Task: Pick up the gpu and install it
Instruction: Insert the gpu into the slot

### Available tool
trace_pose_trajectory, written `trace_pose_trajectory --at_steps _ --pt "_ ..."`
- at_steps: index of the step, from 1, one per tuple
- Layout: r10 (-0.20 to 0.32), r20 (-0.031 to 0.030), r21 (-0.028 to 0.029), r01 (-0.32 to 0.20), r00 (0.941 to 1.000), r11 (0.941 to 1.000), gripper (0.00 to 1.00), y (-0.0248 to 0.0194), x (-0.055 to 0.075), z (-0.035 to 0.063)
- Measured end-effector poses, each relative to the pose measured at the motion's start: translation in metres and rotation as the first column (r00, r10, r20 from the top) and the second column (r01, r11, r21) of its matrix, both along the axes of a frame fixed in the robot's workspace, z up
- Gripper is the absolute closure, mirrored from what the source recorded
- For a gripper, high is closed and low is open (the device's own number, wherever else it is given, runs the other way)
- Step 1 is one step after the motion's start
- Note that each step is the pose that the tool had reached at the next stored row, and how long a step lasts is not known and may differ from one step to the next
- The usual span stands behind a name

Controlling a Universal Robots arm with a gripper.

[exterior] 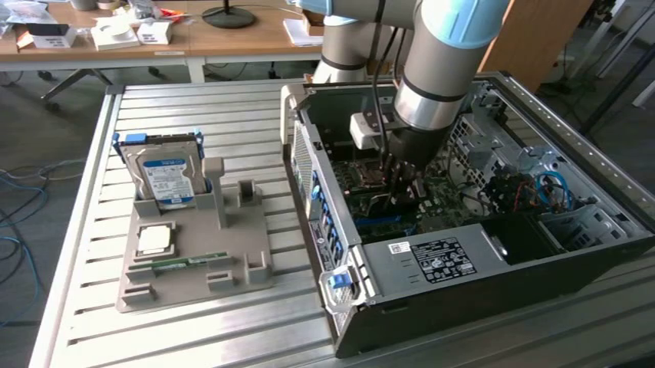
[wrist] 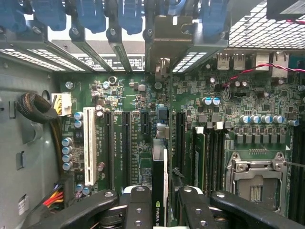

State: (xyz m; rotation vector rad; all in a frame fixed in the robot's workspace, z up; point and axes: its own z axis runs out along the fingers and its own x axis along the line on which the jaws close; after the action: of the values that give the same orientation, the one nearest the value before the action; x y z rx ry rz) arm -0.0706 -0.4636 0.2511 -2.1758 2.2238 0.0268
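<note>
Ribbed bare-metal table (exterior: 92, 192), dull sheen. Matt grey plastic tray (exterior: 189, 261). Glossy label on metal drive (exterior: 166, 176). Black painted metal case (exterior: 492, 299). Green lacquered motherboard (wrist: 143, 129). Matt black gripper (wrist: 159, 210).

A metal work table (exterior: 205, 322) of long ribbed aluminium slats fills the foreground, its surface pale grey and unevenly lit, with bright glare and darker, shadowed slats. Behind the table stands a wooden desk (exterior: 235, 42) with a light brown top on white legs. On the desk, a black round lamp base (exterior: 227, 17) sits near the middle, with small white boxes (exterior: 115, 34) toward the exterior view's left of it and white papers (exterior: 303, 31) toward the exterior view's right. Under and beside the desk the floor (exterior: 41, 123) is grey, and blue cables (exterior: 21, 222) trail across it past the table's edge. A brown wooden panel (exterior: 532, 38) rises beyond the table's far corner.
</note>
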Motion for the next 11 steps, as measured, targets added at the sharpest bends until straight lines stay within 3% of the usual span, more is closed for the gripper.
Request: trace_pose_trajectory --at_steps 11 --pt "0.002 -0.0001 -0.0003 -0.002 1.0 1.0 0.74 0.0 0.0 -0.002"
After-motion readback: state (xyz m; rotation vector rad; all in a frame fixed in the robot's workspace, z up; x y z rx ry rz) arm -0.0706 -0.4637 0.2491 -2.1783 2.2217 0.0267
